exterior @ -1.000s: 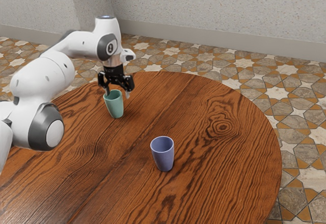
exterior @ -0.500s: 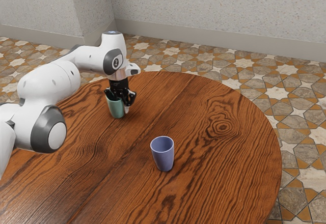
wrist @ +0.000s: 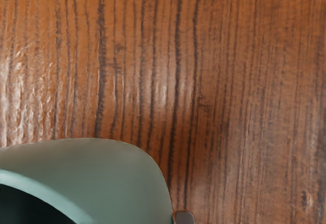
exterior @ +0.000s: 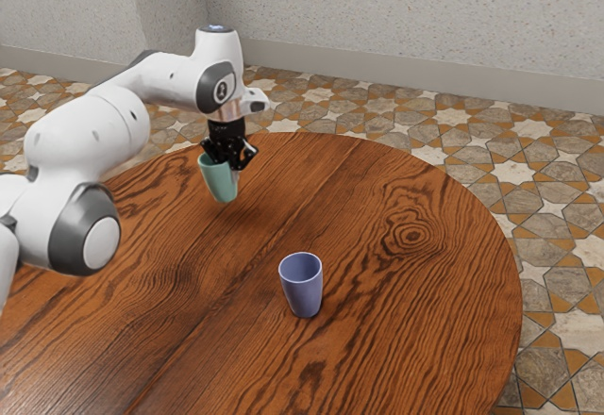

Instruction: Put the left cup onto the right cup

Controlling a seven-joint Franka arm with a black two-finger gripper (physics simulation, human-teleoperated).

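Observation:
A green cup (exterior: 222,180) hangs just above the round wooden table (exterior: 396,273), tilted, with my gripper (exterior: 229,157) shut on its rim. It is at the exterior view's left, toward the table's far side. In the wrist view the green cup (wrist: 86,178) looms blurred right under my hand, over the wood grain. A blue-purple cup (exterior: 301,284) stands upright near the table's middle, well apart from the held cup and toward the exterior view's right and front.
The table's edge curves close behind the held cup. A patterned tile floor (exterior: 528,160) and pale walls surround the table. My white arm (exterior: 104,141) reaches in from the exterior view's left.
My gripper came down around the green cup's rim, closed on it and has now lifted it off the table, slightly up and toward the exterior view's right. The blue-purple cup has not moved.

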